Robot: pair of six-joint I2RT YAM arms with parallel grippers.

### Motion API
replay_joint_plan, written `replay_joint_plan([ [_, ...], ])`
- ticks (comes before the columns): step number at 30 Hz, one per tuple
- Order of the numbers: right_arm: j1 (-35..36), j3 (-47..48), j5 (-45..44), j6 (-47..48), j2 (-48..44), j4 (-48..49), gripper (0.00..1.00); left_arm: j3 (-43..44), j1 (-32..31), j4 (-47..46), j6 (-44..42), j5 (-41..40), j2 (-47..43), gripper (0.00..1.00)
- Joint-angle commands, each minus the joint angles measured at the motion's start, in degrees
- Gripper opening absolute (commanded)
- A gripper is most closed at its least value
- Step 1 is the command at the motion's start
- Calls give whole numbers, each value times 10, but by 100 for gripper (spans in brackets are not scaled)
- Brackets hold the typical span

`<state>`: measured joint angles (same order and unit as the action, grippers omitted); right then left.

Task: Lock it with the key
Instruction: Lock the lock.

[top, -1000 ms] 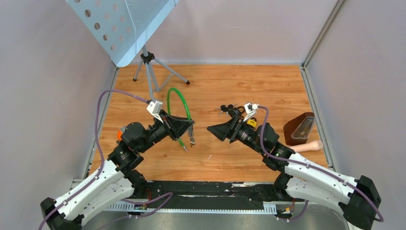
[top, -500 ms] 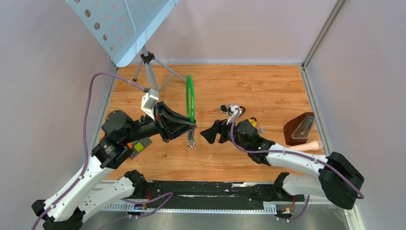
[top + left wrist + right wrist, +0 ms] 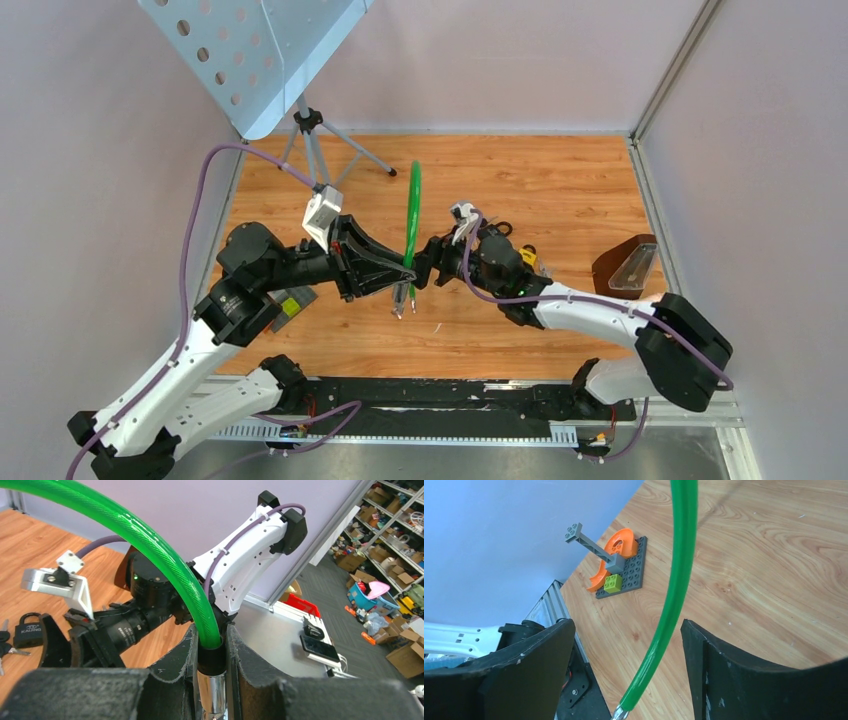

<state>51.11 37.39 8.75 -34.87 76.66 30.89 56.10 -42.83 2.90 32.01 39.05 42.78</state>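
A green cable lock (image 3: 413, 215) stands as an upright loop over the table's middle. My left gripper (image 3: 404, 276) is shut on its chrome and black end piece (image 3: 213, 680), with the cable (image 3: 125, 522) arching up and away from the jaws. My right gripper (image 3: 430, 268) faces it, open. The cable's other leg (image 3: 676, 580) hangs between the wide-apart fingers (image 3: 544, 650), touching neither, and its metal tip (image 3: 620, 714) sits at the frame's bottom. A small black padlock (image 3: 26, 628) with keys (image 3: 4, 649) lies on the wood behind the right arm.
A perforated music stand (image 3: 260, 50) on a tripod (image 3: 312, 140) stands at the back left. A grey brick plate with an orange piece (image 3: 619, 567) lies at the left near the table's edge. A brown holder (image 3: 625, 268) sits at the right edge.
My left arm lifted the cable, turned its loop upright and carried it right. My right arm swung left until its open jaws came around the cable's free leg.
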Motion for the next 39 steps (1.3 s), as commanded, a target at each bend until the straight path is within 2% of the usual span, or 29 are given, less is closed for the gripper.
replay_joint_plan([
  [1,-1,48,9,-25,31,8,77,25,-1,-50,-5,19,-14,0],
  [7,0,65,-10,-46,68,2,69,27,-1,-54,2,21,-22,0],
  [13,-1,86,17,-60,95,6,46,24,-1,-54,6,18,-28,0],
  [16,-1,93,34,-71,102,11,32,21,-1,-52,5,13,-31,0],
  [20,-5,102,25,-89,98,-19,1,15,-1,-36,2,-10,-43,0],
  [27,-32,120,-118,-86,29,-174,0,-15,-1,59,-22,-130,-84,0],
  [33,-76,115,-176,-62,-56,-224,0,-51,-1,116,-12,-258,-96,0],
  [39,-80,125,-236,-40,-129,-263,0,-105,-1,124,32,-332,-75,0],
])
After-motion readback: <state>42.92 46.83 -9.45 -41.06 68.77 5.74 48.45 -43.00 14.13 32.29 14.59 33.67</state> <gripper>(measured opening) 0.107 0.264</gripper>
